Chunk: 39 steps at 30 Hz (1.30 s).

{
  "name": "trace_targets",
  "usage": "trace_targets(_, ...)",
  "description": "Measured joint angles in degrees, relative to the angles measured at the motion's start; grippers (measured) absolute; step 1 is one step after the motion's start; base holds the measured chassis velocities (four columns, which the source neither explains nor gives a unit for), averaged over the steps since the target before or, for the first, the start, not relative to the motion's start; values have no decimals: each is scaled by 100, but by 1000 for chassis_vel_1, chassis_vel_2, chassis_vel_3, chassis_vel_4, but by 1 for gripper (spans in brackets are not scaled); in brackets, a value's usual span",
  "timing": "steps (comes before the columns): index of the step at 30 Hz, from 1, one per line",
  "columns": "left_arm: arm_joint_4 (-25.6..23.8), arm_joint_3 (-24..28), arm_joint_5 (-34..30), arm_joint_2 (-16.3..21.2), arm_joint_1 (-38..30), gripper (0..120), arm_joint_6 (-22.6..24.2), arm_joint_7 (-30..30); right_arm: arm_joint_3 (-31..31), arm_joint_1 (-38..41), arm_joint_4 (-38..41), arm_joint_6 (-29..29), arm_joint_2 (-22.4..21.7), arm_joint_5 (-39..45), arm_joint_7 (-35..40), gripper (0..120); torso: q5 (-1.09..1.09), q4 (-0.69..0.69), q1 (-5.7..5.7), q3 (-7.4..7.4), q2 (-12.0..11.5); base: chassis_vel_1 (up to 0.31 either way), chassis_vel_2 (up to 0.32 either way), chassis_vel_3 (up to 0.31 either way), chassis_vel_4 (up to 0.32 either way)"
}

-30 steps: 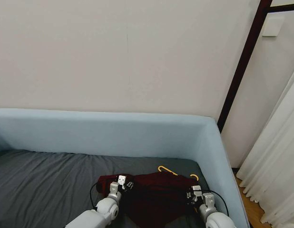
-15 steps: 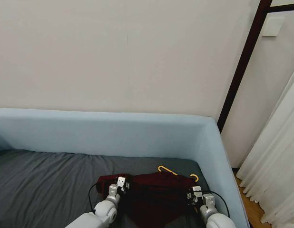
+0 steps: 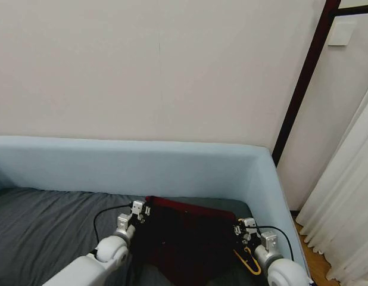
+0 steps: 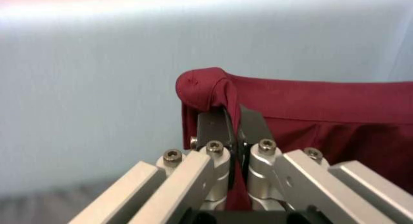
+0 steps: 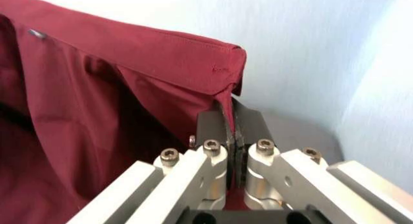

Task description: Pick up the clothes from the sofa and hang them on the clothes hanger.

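The red cloth (image 3: 187,232) is pinched at its two top corners, one in the tight-shut jaws of the left gripper (image 3: 140,210) and one in those of the right gripper (image 3: 240,229). It hangs wide and in loose folds between them, over the right end of the sofa (image 3: 172,167).

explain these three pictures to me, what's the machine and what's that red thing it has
This is a two-armed wheeled robot facing a light blue sofa with a grey seat. The wide picture comes from a camera on its head; the two close-ups come from cameras on its wrists. The left pincer and right pincer are each shut on a top corner of a dark red garment, which hangs spread between them. A yellow hanger shows beside the right pincer.
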Motion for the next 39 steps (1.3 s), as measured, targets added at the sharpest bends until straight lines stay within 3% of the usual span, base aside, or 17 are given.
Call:
trace_targets(3, -707, -56, -315, 487, -312, 0, 235, -108, 34, 408, 625, -225, -443, 788, 243, 0, 1, 1, 0, 0, 0, 0, 0, 0, 0)
trace_targets(7, -1090, -41, -632, 814, -794, 0, 416, -192, 0, 1052, 910, -364, -837, 1440, 413, 0, 0, 2, 0, 1, 0, 0, 0, 0, 0)
trace_targets(16, -1529, 248, -1346, 1256, -1987, 0, 711, -246, -274, 2716, 922, -499, -1303, 2473, 552, 0, 1, 0, 1, 1, -1, 0, 0, 0, 0)
trace_targets(19, -1639, 443, -1618, 1438, -2582, 0, 824, -277, -597, 3693, 887, -589, -1415, 2993, 628, 0, 1, 0, 1, 1, 0, 0, 0, 0, 0)
trace_targets(22, -1815, 334, -1762, 1580, -2671, 0, 878, -319, -681, 4132, 963, -656, -1452, 3357, 752, 0, 0, -1, 1, 2, -1, 0, 0, 0, 0)
trace_targets(25, -2100, -67, -1872, 1798, -2470, 0, 914, -365, -664, 4367, 1102, -688, -1525, 3618, 824, 0, 2, 0, 1, 1, -1, 0, 0, 0, 0)
trace_targets(29, -2904, -1270, -2120, 2443, -1278, 0, 957, -451, -386, 4527, 1579, -727, -1795, 4337, 1072, 0, -3, 4, 1, 0, -1, 0, 0, 0, 0)
trace_targets(30, -2904, -1270, -2120, 2443, -1278, 0, 957, -451, -386, 4527, 1579, -727, -1795, 4337, 1072, 0, -3, 4, 1, 0, -1, 0, 0, 0, 0)
trace_targets(32, -3456, -1846, -2157, 2821, -612, 0, 910, -495, -88, 4398, 1987, -724, -2005, 4762, 1198, 0, 0, 8, -1, -1, 0, 0, 0, 0, 0)
trace_targets(33, -3719, -2053, -2161, 2948, -388, 0, 894, -536, 37, 4278, 2197, -712, -2143, 4853, 1228, 0, -1, 3, -1, -1, 0, 0, 0, 0, 0)
trace_targets(35, -4169, -2325, -2265, 3128, -206, 0, 925, -710, 153, 4161, 2530, -676, -2302, 4963, 1278, 0, 2, -2, -2, -1, 0, 0, 0, 0, 0)
trace_targets(39, -4410, -2455, -2399, 3328, -237, 0, 990, -847, 230, 4087, 2833, -657, -2387, 5042, 1340, 0, 2, -2, -1, -1, 0, 0, 0, 0, 0)
